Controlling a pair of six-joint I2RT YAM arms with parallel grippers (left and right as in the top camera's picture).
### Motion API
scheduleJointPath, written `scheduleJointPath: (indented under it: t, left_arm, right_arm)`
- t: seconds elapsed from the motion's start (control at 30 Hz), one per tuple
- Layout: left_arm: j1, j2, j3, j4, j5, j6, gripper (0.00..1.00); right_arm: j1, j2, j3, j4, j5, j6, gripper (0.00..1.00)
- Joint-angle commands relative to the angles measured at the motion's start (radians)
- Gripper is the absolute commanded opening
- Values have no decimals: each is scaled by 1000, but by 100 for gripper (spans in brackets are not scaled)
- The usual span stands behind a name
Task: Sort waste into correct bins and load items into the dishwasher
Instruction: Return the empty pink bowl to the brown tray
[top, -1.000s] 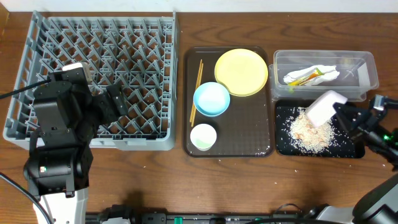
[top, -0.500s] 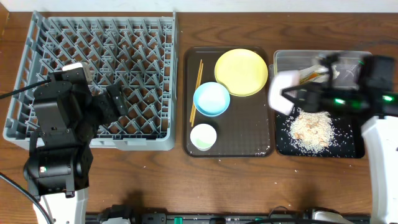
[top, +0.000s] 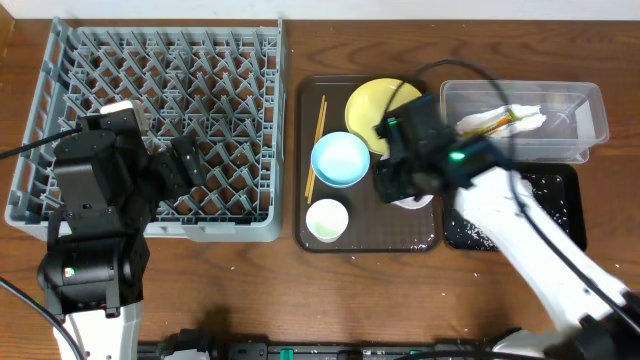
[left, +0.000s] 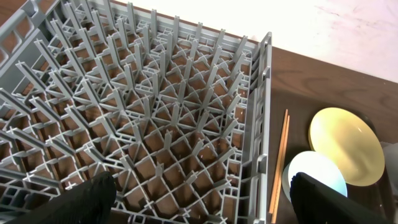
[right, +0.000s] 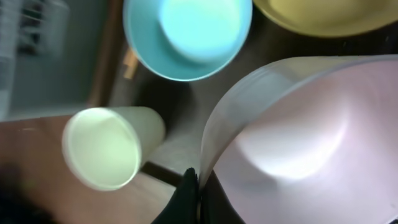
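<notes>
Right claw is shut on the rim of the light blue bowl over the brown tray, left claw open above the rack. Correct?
No: the right claw is shut on the rim of the white bowl; the light blue bowl sits free on the brown tray, as the right wrist view shows. The left claw is open above the rack, as you said.

Motion blur smears mainly the left side of the right wrist view. The white bowl (right: 298, 137), its rim pinched in the right gripper (right: 198, 198), runs off the right and bottom edges. Beyond the gripper, the light blue bowl (right: 186, 31) and yellow plate (right: 323, 15) are cut by the top edge. From overhead the blurred right arm (top: 500, 210) covers that gripper, most of the bowl and part of the black tray (top: 572, 200). The left gripper (left: 211, 200) shows only two dark fingertips at its view's bottom edge; the dish rack (left: 155, 112) ahead of it runs off left and top.
</notes>
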Motion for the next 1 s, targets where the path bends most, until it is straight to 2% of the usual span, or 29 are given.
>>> scheduleJointPath:
  t: [0.0, 0.2, 0.43, 0.53, 0.63, 0.8, 0.97]
  left_arm:
    - [2, 1, 21, 0, 13, -5, 90]
    - [2, 1, 21, 0, 13, -5, 90]
    - [2, 1, 21, 0, 13, -5, 90]
    - [2, 1, 21, 0, 13, -5, 90]
    - [2, 1, 21, 0, 13, -5, 90]
    - [2, 1, 21, 0, 13, -5, 90]
    - [2, 1, 21, 0, 13, -5, 90]
  right_arm:
    - [29, 68, 6, 7, 94, 40, 1]
    - [44, 171, 6, -16, 93, 46, 1]
    - [44, 211, 5, -31, 100, 55, 2]
    - [45, 211, 5, -23, 100, 48, 17]
    - [44, 211, 6, -23, 100, 48, 29]
    - [44, 210, 14, -18, 84, 47, 31]
    - [43, 210, 95, -19, -19, 28, 35]
